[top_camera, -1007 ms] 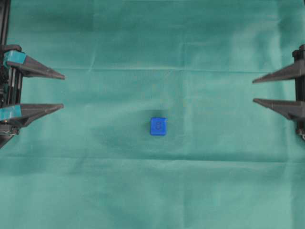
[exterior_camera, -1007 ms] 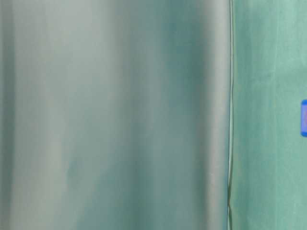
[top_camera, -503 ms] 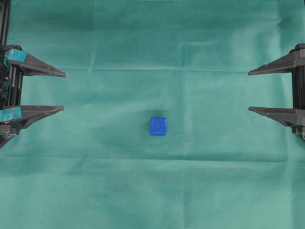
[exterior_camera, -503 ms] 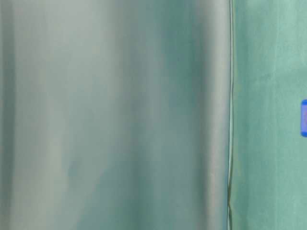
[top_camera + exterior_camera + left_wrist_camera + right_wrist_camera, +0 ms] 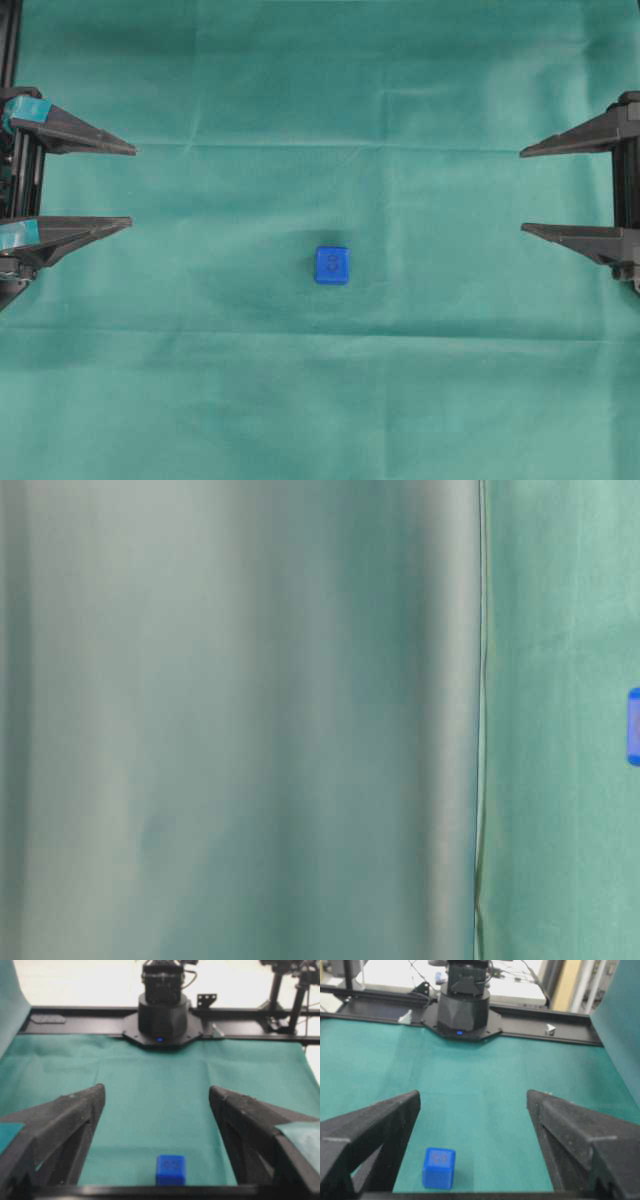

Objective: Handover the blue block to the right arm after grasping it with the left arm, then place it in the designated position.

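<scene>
From above, the blue block [image 5: 332, 265] sits alone on the green cloth [image 5: 320, 400], a little below the middle of the frame and slightly right of centre, with a faint dark mark on its top face. The left gripper [image 5: 133, 185] pokes in from the left edge, its teal-banded fingers [image 5: 70, 130] spread wide with nothing between them, and it stays well apart from the block. The right gripper [image 5: 521, 191] comes in from the right edge, plain black fingers [image 5: 575, 143] likewise spread wide and empty, also far from the block. In the left wrist view the block [image 5: 170, 1170] lies at the bottom centre, between the two dark fingers but not touching either. In the right wrist view it [image 5: 439, 1167] sits at the lower left, just beside the left-hand finger. The table-level view shows mostly blurred green, with a sliver of the block [image 5: 633, 727] at the right edge
</scene>
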You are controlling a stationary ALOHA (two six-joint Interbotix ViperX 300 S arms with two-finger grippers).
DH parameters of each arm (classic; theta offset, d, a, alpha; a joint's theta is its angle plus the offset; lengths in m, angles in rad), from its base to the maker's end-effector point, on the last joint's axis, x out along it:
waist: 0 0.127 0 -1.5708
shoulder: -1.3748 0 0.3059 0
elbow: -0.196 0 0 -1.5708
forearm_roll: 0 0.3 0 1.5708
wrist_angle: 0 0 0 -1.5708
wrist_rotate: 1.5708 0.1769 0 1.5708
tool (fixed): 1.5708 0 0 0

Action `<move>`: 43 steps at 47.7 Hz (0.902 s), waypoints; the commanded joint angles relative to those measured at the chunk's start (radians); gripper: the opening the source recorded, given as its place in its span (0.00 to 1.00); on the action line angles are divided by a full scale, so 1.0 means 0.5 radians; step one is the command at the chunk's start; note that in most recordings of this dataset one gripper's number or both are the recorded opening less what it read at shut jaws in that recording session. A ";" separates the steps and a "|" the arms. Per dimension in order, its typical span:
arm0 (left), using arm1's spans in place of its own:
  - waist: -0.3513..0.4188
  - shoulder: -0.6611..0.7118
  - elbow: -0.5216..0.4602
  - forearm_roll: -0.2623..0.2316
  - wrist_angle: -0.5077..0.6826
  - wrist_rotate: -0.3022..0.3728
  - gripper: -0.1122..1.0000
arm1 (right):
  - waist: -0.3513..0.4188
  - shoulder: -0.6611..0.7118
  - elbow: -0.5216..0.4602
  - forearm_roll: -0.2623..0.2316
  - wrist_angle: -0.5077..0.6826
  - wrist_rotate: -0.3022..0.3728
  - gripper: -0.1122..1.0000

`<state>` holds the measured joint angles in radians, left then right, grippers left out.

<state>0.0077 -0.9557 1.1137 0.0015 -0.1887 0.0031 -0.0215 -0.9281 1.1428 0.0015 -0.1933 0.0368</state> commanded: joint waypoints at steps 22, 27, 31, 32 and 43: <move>0.012 0.574 -0.420 0.000 -0.089 0.012 1.00 | -0.003 0.028 -0.049 0.000 -0.009 0.000 0.94; 0.012 0.770 -0.558 0.000 -0.104 0.012 1.00 | -0.006 0.034 -0.046 -0.003 -0.009 0.003 0.94; 0.012 0.911 -0.663 0.000 -0.104 0.009 1.00 | -0.003 0.040 -0.046 -0.003 -0.009 0.000 0.94; 0.012 0.945 -0.687 0.000 -0.104 0.009 1.00 | -0.006 0.043 -0.046 -0.003 -0.009 0.000 0.94; 0.012 1.239 -0.973 0.000 -0.071 0.009 1.00 | -0.006 0.052 -0.043 -0.003 -0.009 0.000 0.94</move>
<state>0.0107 -0.3574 0.6842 0.0015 -0.2270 0.0061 -0.0230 -0.9081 1.1428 0.0000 -0.1933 0.0368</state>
